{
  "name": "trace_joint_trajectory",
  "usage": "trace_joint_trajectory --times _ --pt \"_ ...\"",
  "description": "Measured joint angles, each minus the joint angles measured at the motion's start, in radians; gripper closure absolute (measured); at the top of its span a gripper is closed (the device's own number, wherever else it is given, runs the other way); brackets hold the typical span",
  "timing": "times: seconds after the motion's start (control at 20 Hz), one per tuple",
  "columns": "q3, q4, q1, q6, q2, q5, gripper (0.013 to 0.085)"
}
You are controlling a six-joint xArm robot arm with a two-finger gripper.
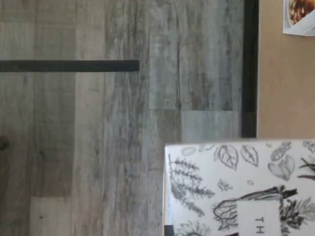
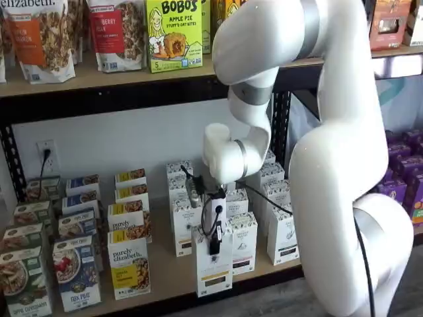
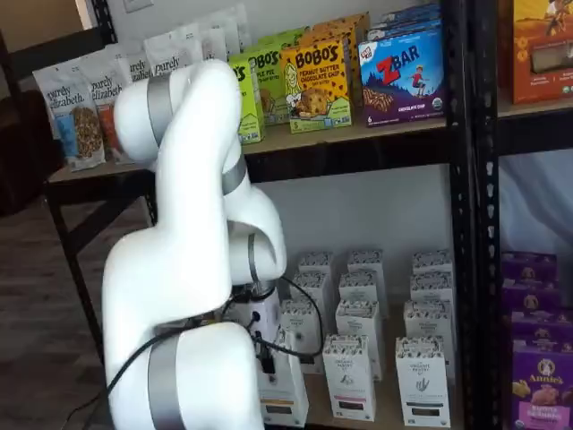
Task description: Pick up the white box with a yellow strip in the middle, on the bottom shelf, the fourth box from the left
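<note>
In both shelf views my gripper (image 2: pixel 215 243) is shut on the white box (image 2: pixel 213 272), its black fingers clamped over the upper front. The box hangs upright just in front of the bottom shelf (image 2: pixel 165 281), clear of the row of cartons. From the other side the white box (image 3: pixel 285 392) shows an orange-yellow band low on its front. The wrist view shows the box's leaf-patterned top (image 1: pixel 236 187) over the grey plank floor, outside the shelf's black front rail (image 1: pixel 250 69). Only a bit of one finger appears there, at the bottom edge.
More white cartons (image 2: pixel 243 243) stand in rows behind and right of the held box. Purely elizabeth boxes (image 2: pixel 129 265) and granola boxes (image 2: pixel 76 272) fill the shelf's left. Purple boxes (image 3: pixel 542 385) sit in the neighbouring rack. Bobo's boxes (image 2: pixel 173 33) line the upper board.
</note>
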Motion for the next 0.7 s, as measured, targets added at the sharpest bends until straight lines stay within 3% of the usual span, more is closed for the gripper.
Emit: trace_joint_trajectory --times 0.25,0.45,0.7 --pt "0.078 -0.01 -0.001 0.01 -0.109 0.011 0.053" --pt "0.118 -0.061 -0.003 0.056 -0.194 0.046 0.053" --pt "0.144 -0.058 0.003 0.062 -0.3 0.133 0.053"
